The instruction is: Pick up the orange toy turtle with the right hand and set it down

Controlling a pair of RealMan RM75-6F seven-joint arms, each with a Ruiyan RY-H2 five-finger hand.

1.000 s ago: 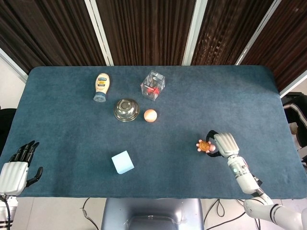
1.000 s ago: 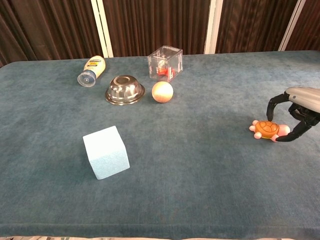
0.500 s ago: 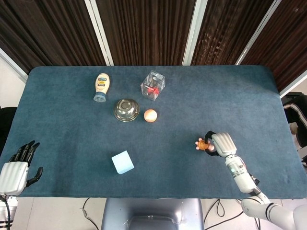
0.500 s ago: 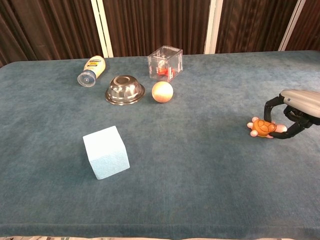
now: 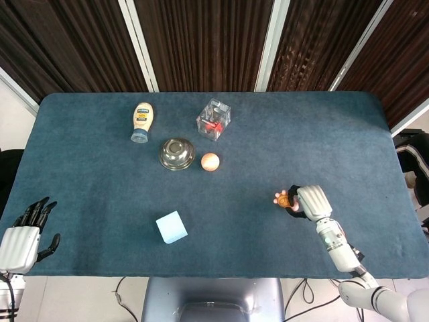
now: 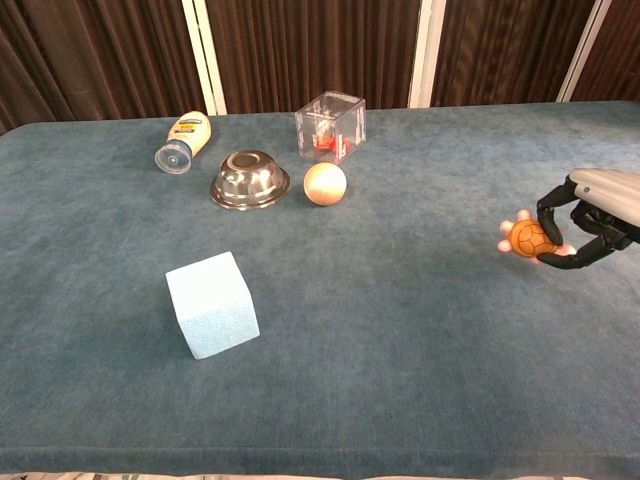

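The blue table (image 5: 281, 134) fills both views. At its right side the right hand (image 6: 595, 215) pinches the orange toy turtle (image 6: 530, 238) between dark fingers (image 6: 553, 200) curled over it and below it; the turtle sits at the hand's left tip, tilted, lifted clear of the cloth. The head view shows the turtle (image 5: 284, 198) partly covered by the right hand (image 5: 312, 201). The left hand (image 5: 23, 235) rests at the near left corner, fingers slightly spread, holding nothing, and is cut off at the wrist.

My silver-backed right hand with black jointed fingers (image 5: 310, 201) tops a white segmented forearm; my matching silver-and-black left hand (image 5: 23, 236) trails a black cable.
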